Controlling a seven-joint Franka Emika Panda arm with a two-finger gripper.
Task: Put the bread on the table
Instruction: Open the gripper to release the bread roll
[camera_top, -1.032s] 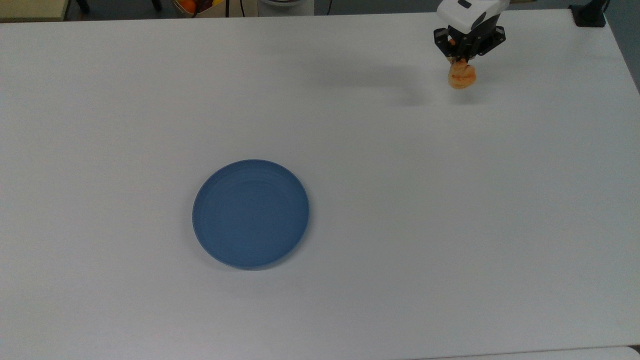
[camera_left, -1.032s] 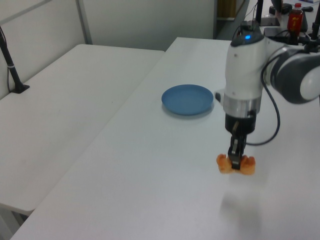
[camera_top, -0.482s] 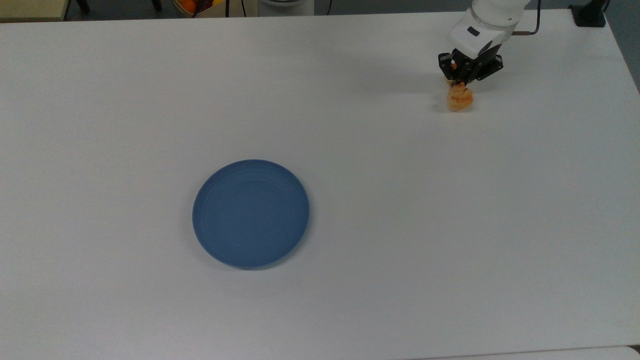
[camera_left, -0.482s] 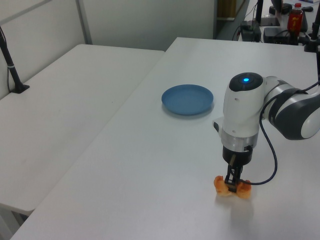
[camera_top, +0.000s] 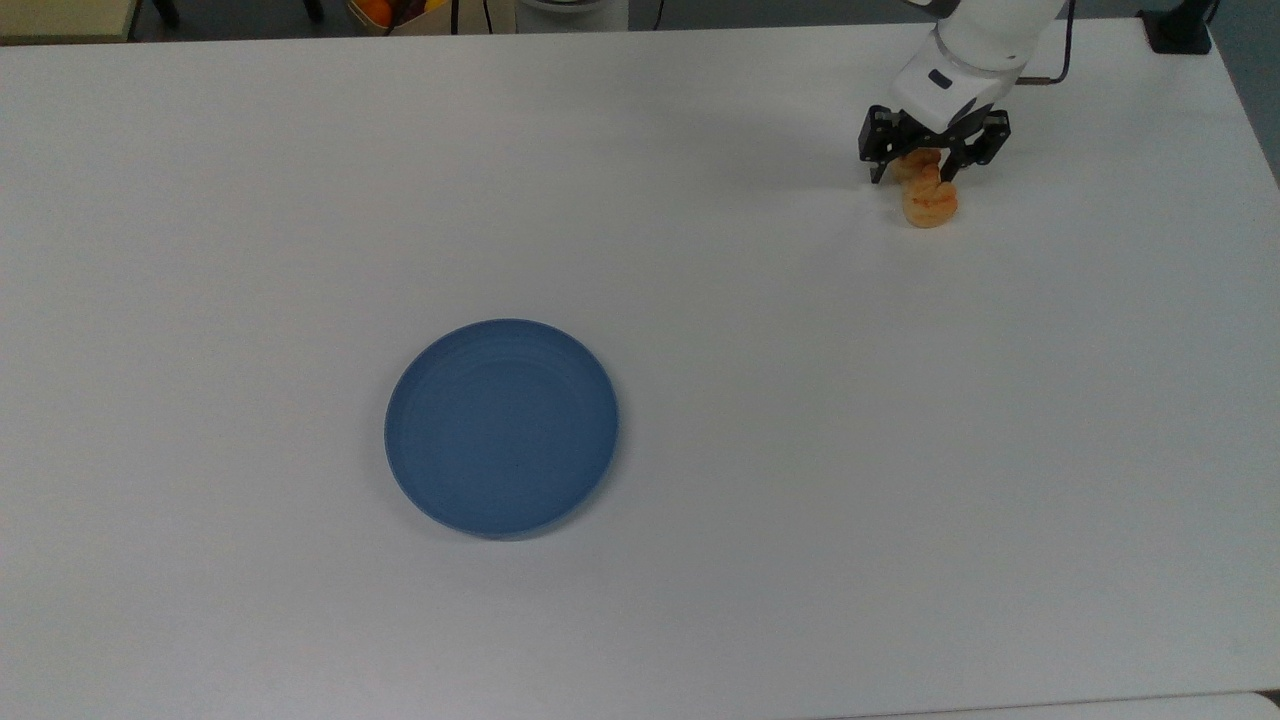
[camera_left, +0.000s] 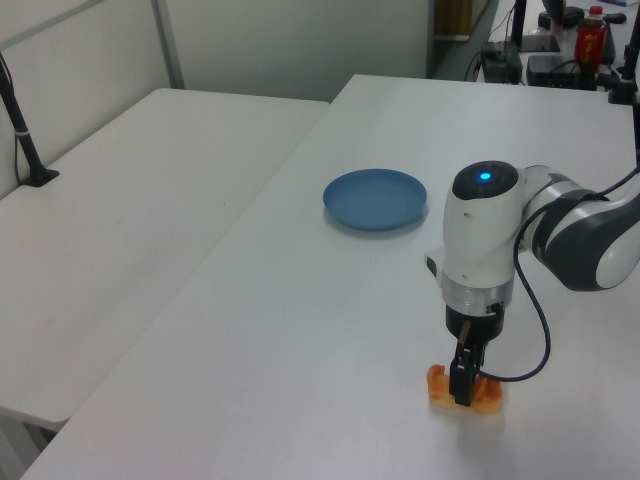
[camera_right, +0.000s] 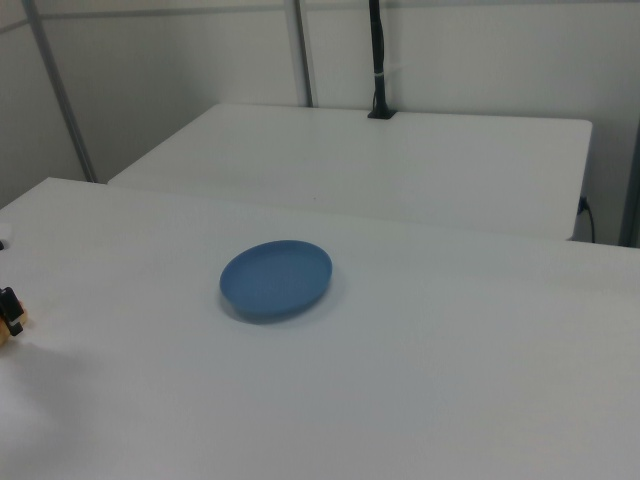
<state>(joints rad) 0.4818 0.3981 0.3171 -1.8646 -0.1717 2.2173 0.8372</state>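
The bread (camera_top: 929, 203) lies on the worktop (camera_top: 800, 450) near its far right corner in the top view — wide bare surface elsewhere. The gripper (camera_top: 921, 174) points down, fingers released astride it.

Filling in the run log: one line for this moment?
gripper: open, straddling bread | bread: on table, released | blue plate: empty, apart
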